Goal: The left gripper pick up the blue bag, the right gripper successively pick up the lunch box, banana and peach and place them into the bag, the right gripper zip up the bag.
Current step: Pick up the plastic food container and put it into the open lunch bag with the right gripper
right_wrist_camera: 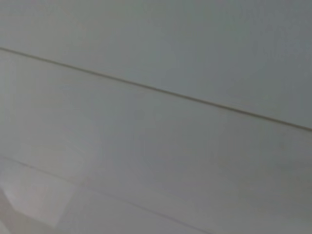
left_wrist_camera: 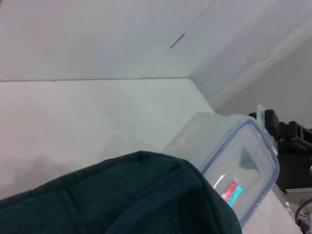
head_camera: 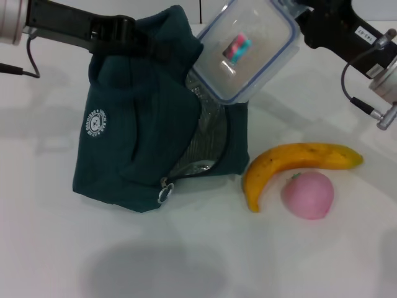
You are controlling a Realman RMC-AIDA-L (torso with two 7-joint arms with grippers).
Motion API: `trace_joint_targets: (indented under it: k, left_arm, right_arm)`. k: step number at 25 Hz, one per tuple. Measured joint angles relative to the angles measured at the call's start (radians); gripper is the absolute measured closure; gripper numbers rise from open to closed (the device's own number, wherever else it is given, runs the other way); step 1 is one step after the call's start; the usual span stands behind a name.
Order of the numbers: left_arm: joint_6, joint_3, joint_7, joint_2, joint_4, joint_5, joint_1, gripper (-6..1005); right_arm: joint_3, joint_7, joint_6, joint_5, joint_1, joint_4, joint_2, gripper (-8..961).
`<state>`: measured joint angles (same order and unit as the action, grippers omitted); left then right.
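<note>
Step in hand: first item going in. Right claw (head_camera: 296, 23) grasps the lunch box (head_camera: 247, 49), tilted, low edge at the blue bag (head_camera: 139, 133) mouth. Left claw (head_camera: 124, 31) clenched on the bag's top. Banana (head_camera: 291, 162) and peach (head_camera: 307, 194) below the right claw on the tabletop (head_camera: 205, 254). Next, likely: lower, release.

The bag (head_camera: 133, 133) is showing dark teal with a white round logo and silver lining. The box (head_camera: 248, 49) is showing clear, blue-rimmed, with a red-and-blue label. The banana (head_camera: 291, 162) is showing yellow-orange, the peach (head_camera: 308, 195) pink.
</note>
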<state>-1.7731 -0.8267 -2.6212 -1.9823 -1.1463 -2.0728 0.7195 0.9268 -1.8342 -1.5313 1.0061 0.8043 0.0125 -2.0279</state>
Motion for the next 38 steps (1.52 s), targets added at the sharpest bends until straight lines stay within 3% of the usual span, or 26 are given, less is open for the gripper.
trace_joint_targets:
  k: [13,29,38]
  left_arm:
    - [0.000,0.000,0.012,0.000,0.050,0.041,0.012,963]
    - [0.027,0.000,0.059,0.006,0.156,0.062,0.022,963]
    - [0.051,0.013,0.071,0.016,0.154,0.053,-0.001,963]
  right_arm:
    - [0.040,0.000,-0.019,0.008,0.052,-0.002,0.000,857]
    - [0.294,-0.009,0.199,0.012,0.077,-0.029,0.000,818]
    - [0.327,-0.010,0.191,0.012,-0.019,-0.200,0.001,787]
